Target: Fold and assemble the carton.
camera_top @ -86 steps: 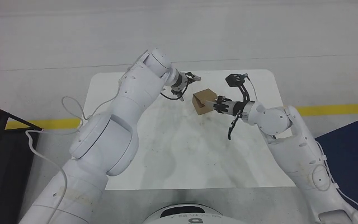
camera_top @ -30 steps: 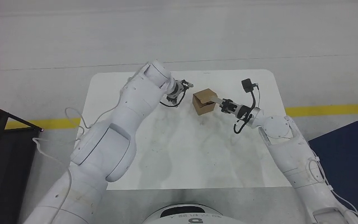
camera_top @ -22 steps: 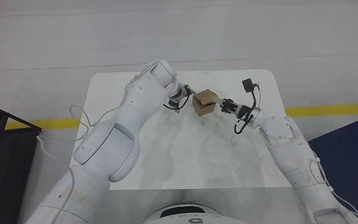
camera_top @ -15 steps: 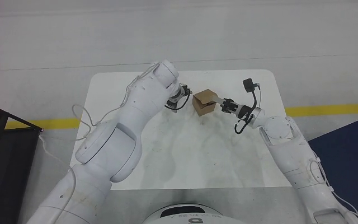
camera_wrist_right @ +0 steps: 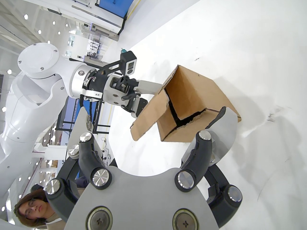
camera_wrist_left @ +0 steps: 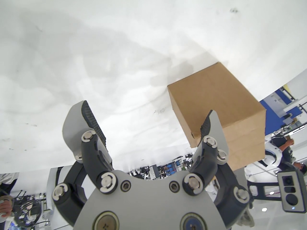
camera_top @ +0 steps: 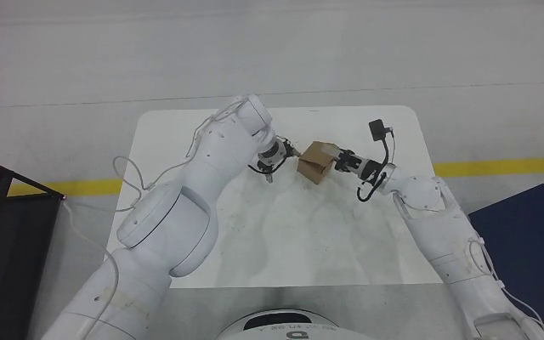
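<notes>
A small brown carton [camera_top: 317, 161] lies tilted on the white table [camera_top: 255, 238] near its far side. One end is open, with a long flap [camera_wrist_right: 147, 117] sticking out and the inner flaps roughly folded in. My left gripper [camera_top: 286, 153] is open at the carton's closed end, one finger [camera_wrist_left: 212, 126] against the carton [camera_wrist_left: 215, 99]. My right gripper [camera_top: 341, 160] is open at the open end; one finger [camera_wrist_right: 224, 118] touches the carton [camera_wrist_right: 199, 92], and the flap lies between its fingers. The left gripper [camera_wrist_right: 138, 96] shows beyond the carton in the right wrist view.
The table's near half [camera_top: 289, 246] is bare white surface with faint marks. The far table edge [camera_top: 280, 109] runs close behind both grippers. A yellow floor line [camera_top: 501, 166] passes on the right.
My left gripper has moved down a little, close beside the carton's closed end. The carton has turned and shifted slightly toward the right gripper, which kept its place.
</notes>
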